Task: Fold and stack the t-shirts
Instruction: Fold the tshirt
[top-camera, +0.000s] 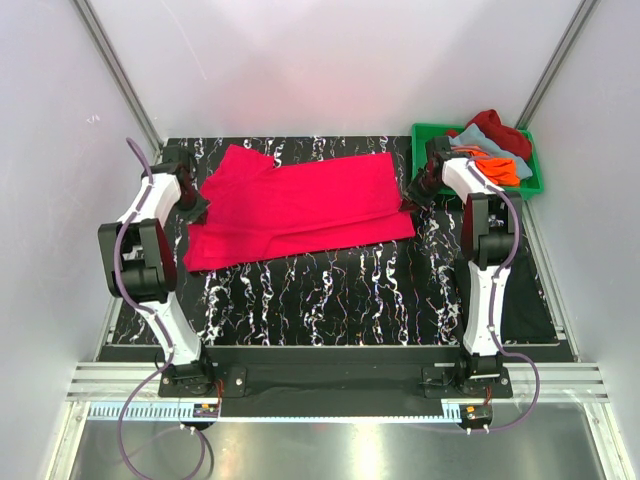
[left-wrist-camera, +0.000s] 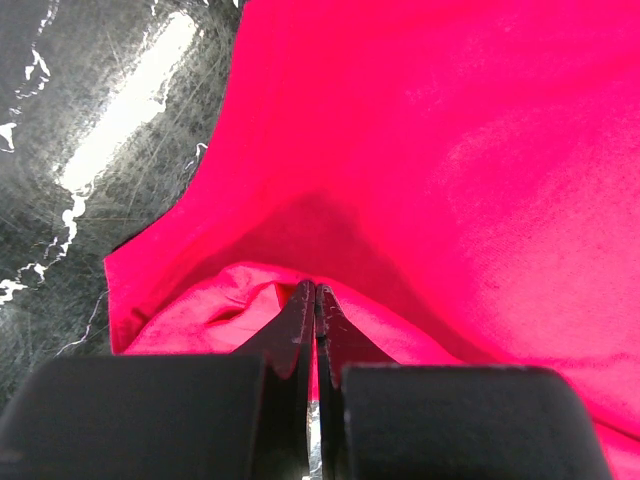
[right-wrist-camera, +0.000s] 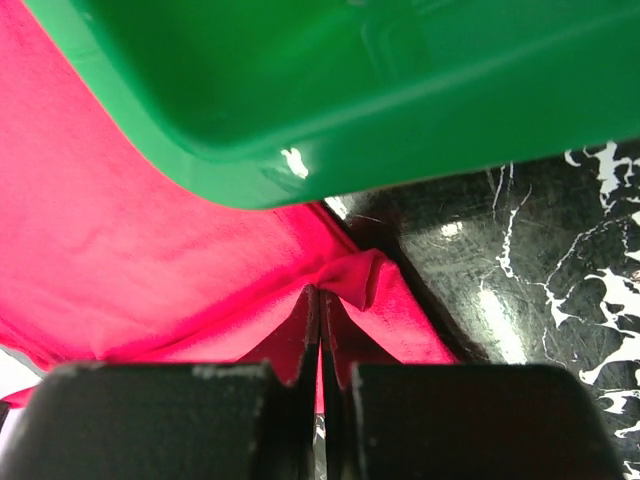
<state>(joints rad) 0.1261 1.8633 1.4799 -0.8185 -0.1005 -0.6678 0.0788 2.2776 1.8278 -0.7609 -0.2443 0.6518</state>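
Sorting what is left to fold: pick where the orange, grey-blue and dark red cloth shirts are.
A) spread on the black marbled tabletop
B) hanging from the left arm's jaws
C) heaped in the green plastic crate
C: the orange shirt, grey-blue shirt and dark red shirt sit heaped in the green plastic crate; only the pinkish-red t-shirt is spread out.

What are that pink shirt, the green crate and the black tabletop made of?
The shirt looks like soft matte cloth, maybe cotton: it drapes and wrinkles. The crate looks like hard glossy plastic: smooth moulded rim with a sharp highlight. The tabletop is glossy black with white veins, marble-patterned, perhaps a laminate: fine scratches show in the glare.
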